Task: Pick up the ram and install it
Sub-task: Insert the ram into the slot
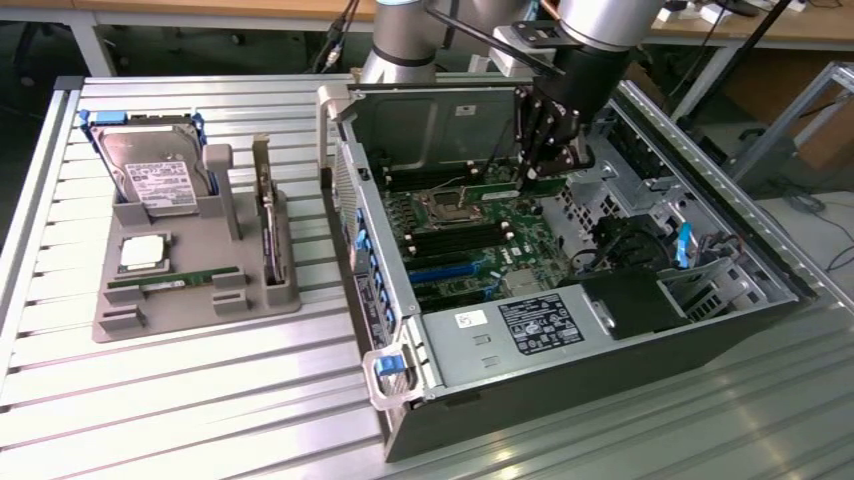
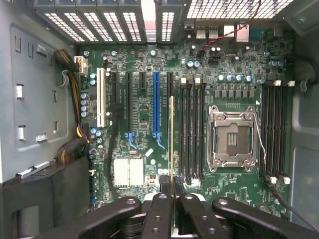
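Wrist view: I look straight down onto the green motherboard (image 2: 149,129) inside the open dark grey computer case (image 1: 561,390), and the long, thin green RAM stick (image 2: 172,144) runs edge-on away from my gripper (image 2: 172,209). My two black inner fingers (image 2: 158,214) are closed together on the near end of the stick, clamped flat against its two faces, so it hangs with its contact edge pointing down at the board. I hold it that way, I judge, because the slots take a stick only edge-first and parallel to their length.

The stick lies parallel to the bank of black memory slots (image 2: 192,132), just off their side facing the blue expansion slot (image 2: 156,107). The empty silver processor socket (image 2: 233,137) sits at about three o'clock from the stick, and a second bank of memory slots (image 2: 276,132) lies beyond it. I cannot tell whether the stick's lower edge touches a slot or hangs just above.

In the exterior view, my gripper (image 1: 554,150) reaches down into the case at about twelve o'clock of the board. Well apart, at nine o'clock, a grey moulded parts tray (image 1: 187,300) keeps the spare parts upright or cradled: a boxy silver hard drive with blue rails (image 1: 150,170), a square silver processor chip (image 1: 144,253), and another green stick (image 1: 174,282) lying in its groove.
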